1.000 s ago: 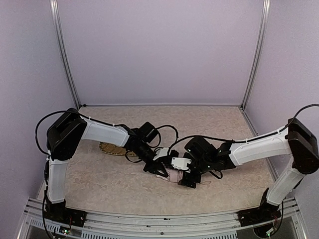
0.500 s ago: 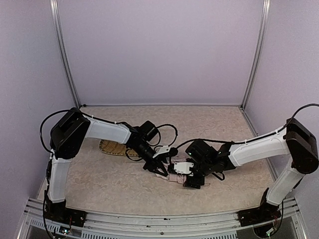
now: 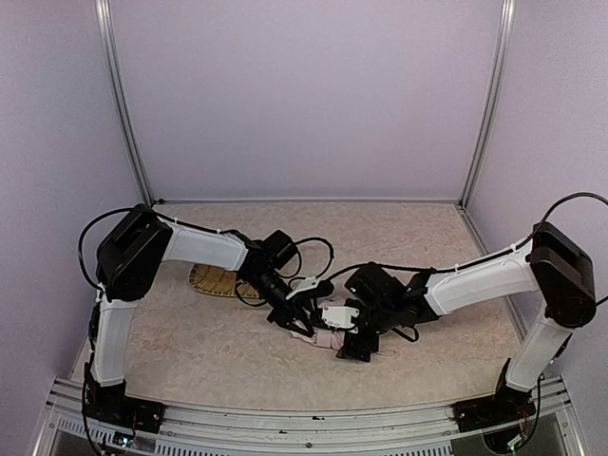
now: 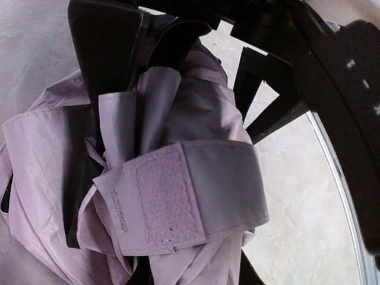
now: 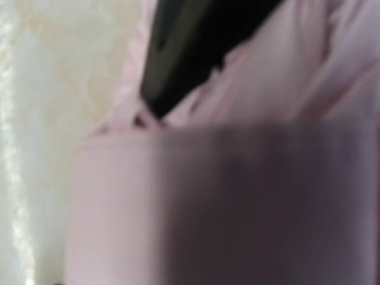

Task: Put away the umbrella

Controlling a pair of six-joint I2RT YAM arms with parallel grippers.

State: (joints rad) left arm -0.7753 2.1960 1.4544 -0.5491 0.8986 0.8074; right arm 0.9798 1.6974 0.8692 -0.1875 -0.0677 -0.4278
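Here, closest to the arm bases, the pale pink thin-fabric umbrella (image 3: 323, 337) lies folded in a crumpled bundle on the beige mottled tabletop (image 3: 399, 228), both grippers meeting over it. The left gripper (image 3: 296, 321) reaches the umbrella's left end; in its wrist view its dark fingertips at the bottom edge are clamped on the pink cloth. The umbrella's wide pink closing strap (image 4: 219, 184) curls across the front of the bundle and ends in a fuzzy fastening patch (image 4: 163, 202). The fine marks along the edge of that patch are too small to tell whether they are stitching or print. The right gripper (image 3: 344, 340) sits at the umbrella's right end. In the left wrist view its black fingers (image 4: 246, 77) stand apart on both sides of the bundle, with pink cloth between them. The right wrist view is blurred: it shows pink cloth (image 5: 237, 178) very close up and a dark shape (image 5: 196, 41) that could be a rib or a finger. Left of the umbrella and a little farther back, partly under the left arm, lies a woven yellow straw mat (image 3: 217, 283). Behind the umbrella rise plain lilac walls (image 3: 304, 95) with metal corner posts (image 3: 123, 114).
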